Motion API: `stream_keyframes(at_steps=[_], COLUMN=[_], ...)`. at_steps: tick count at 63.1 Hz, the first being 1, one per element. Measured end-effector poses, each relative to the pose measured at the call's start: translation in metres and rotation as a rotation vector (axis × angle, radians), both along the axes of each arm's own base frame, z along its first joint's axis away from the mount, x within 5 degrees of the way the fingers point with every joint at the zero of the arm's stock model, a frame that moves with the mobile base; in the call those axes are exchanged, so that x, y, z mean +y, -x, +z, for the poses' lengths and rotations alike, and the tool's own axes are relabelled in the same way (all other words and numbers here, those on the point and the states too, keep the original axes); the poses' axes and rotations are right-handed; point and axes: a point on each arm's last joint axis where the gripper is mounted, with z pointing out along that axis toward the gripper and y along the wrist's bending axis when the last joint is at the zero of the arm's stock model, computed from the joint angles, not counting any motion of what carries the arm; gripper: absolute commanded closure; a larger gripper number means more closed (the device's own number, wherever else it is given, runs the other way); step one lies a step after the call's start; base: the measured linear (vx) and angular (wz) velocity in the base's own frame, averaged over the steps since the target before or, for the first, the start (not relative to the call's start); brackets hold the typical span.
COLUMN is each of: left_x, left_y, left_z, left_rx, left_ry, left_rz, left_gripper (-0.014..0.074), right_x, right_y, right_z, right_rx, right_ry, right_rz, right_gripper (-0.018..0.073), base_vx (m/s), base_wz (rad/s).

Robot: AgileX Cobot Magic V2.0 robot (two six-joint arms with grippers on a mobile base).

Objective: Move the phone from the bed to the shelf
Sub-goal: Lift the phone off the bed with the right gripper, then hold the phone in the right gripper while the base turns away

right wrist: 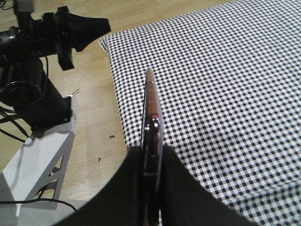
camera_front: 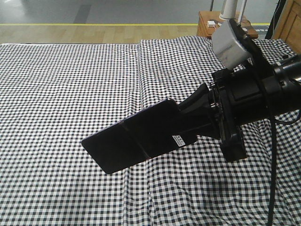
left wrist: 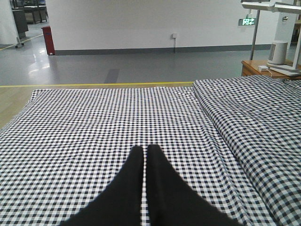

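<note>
The right claw (camera_front: 184, 117) pinches the phone (camera_front: 136, 136) by one short end. The slab hangs out on edge in the air above the bed (camera_front: 70, 84), clear of the checked cloth. The left claw (left wrist: 145, 162) is pressed together on nothing, out beyond the bed.

I'd say the carry is the step in hand. With so much of the phone sticking out past the grip, the pinch wants to stay firm and the wrist steady, with no quick swing, or the glossy slab could pivot or slip. It should also travel high enough above the bed not to drag on the folds.

The front view shows the phone's broad dark face, its crease and a white sticker (camera_front: 179, 140) beside the claw. The right wrist view gives the phone edge-on, pinkish rim upward, and shows the left arm out beyond the bed over wooden floor (right wrist: 94, 108). The left wrist view shows the bedside table (left wrist: 256, 68) past the bed's far corner. A wooden panel (camera_front: 288, 21) beyond the bed may be the shelf; I can't be sure.
</note>
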Motion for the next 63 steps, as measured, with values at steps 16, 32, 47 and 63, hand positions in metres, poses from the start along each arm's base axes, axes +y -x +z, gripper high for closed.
stream_keyframes(at_steps=[16,32,47,63], left_x=[0.0,0.0,0.0,0.0], left_y=[0.0,0.0,0.0,0.0], left_z=[0.0,0.0,0.0,0.0], left_rx=[0.0,0.0,0.0,0.0], left_ry=[0.0,0.0,0.0,0.0], left_rz=[0.0,0.0,0.0,0.0], left_gripper=[0.0595,0.0595,0.0595,0.0595], right_x=[0.0,0.0003,0.0005,0.0005], right_y=[0.0043,0.0043,0.0044,0.0044], right_z=[0.0041,0.0045,0.0049,0.0049], right_rx=[-0.011,-0.008,-0.006,-0.006], right_ry=[-0.01,-0.017,-0.022,-0.022], right_rz=[0.005,0.004,0.003,0.003], right_gripper=[0.0562,0.0562,0.0562,0.0562], base_vx=[0.0,0.0,0.0,0.0], base_wz=[0.0,0.0,0.0,0.0])
